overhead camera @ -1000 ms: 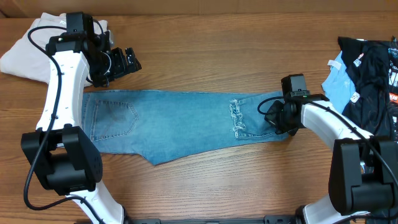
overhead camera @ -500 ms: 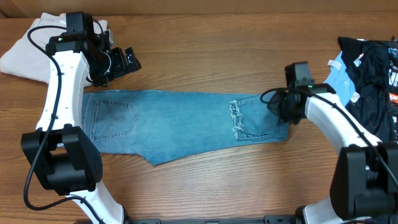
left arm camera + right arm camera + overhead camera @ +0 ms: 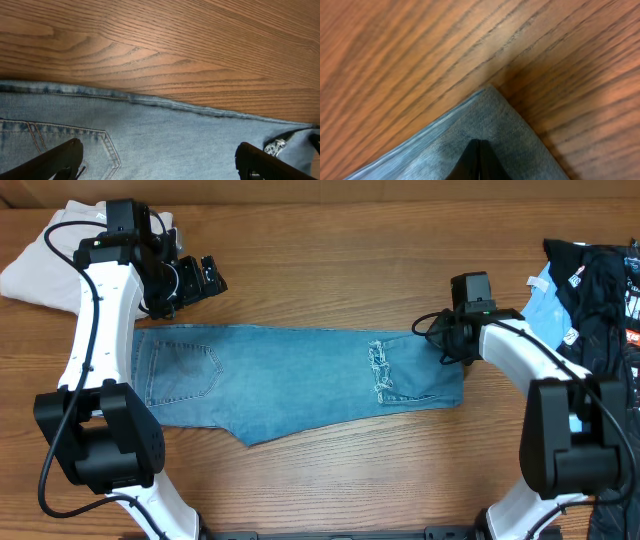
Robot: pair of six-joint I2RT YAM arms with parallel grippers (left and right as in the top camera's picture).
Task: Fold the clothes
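The right pincer (image 3: 479,156) had shifted, shut, to the light-blue denim jeans' (image 3: 290,375) folded-end corner toward the table's (image 3: 330,270) far edge, ready to fold.

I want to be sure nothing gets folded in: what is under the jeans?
Wooden table shows all around the jeans, which lie flat on it. Whatever is beneath the denim is covered. The right hand is shut on top of the denim.
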